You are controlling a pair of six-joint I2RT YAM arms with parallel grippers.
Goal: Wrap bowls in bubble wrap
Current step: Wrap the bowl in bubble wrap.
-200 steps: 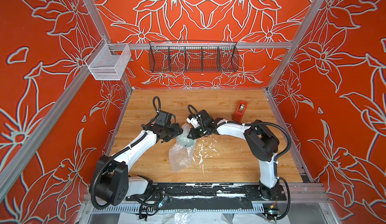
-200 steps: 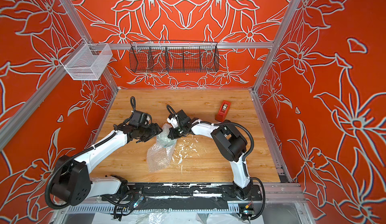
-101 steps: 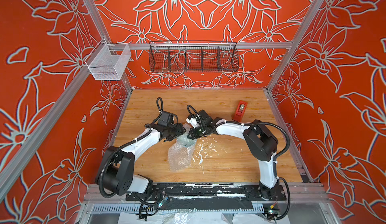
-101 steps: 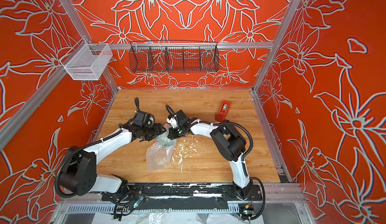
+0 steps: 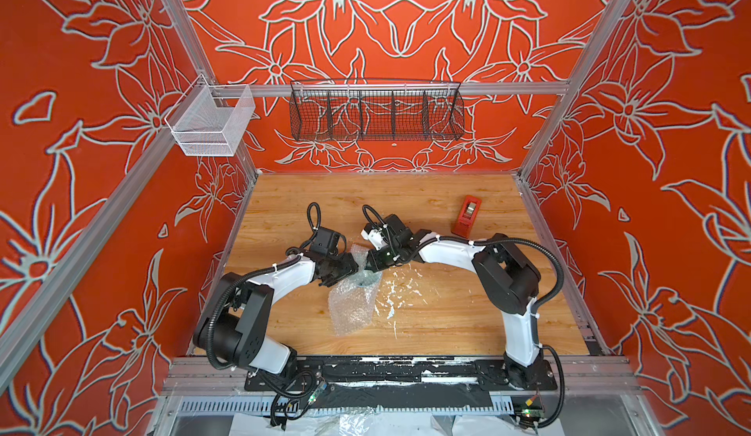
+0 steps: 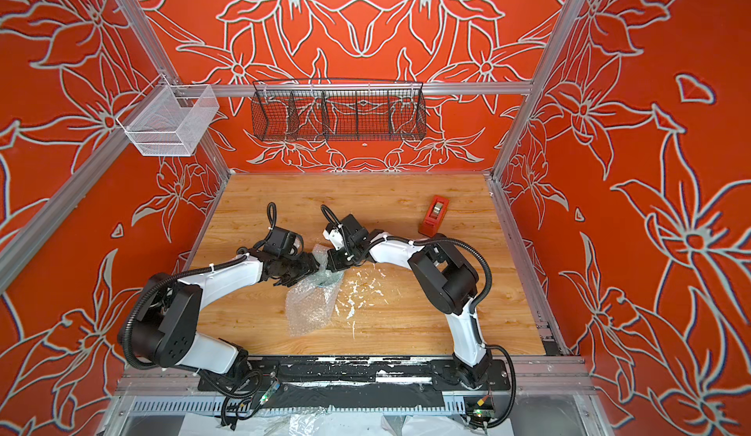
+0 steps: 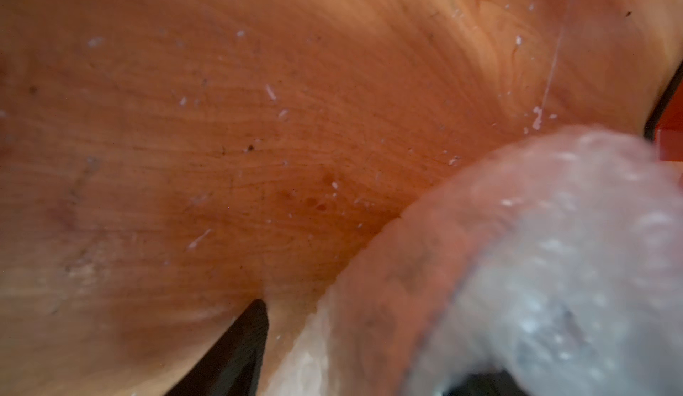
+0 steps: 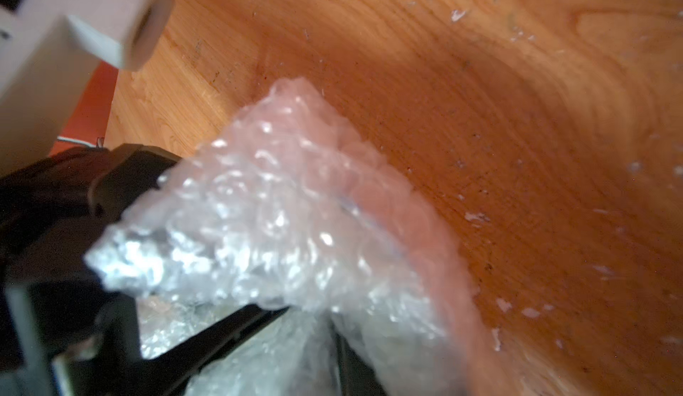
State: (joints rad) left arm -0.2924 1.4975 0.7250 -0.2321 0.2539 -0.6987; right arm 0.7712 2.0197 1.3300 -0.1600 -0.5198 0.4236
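Bowl [image 5: 363, 280]: sits near the middle of the desk [image 5: 447, 312], under the bubble wrap [image 5: 352, 308]. In both top views it shows only as a greenish patch through the plastic.
Bubble wrap: crumpled over the bowl. One end trails toward the robot's base and one fold is pulled up into a peak between the two hands.
Right hand [image 5: 372, 262]: fingers together, pinching that raised fold. Its wrist view shows the bunched plastic [image 8: 281, 209] right at the fingers.
Left hand [image 5: 352, 268]: fingers apart and gripping nothing. In its wrist view bare wood shows between one dark finger [image 7: 240, 350] and the wrapped bulge.
Just changed: the left arm has swung inward, but its hand was already up against the wrap a second ago. The right hand and the sheet have hardly shifted.
Meaning: the wrap looks partly done. The left hand seems to be about to take the bundle or a loose flap.
Count: one bowl, one sheet of wrap, two hands, one red tape dispenser [image 5: 467, 215] well apart, one black wire basket [image 5: 376, 116], one white mesh basket [image 5: 211, 127].
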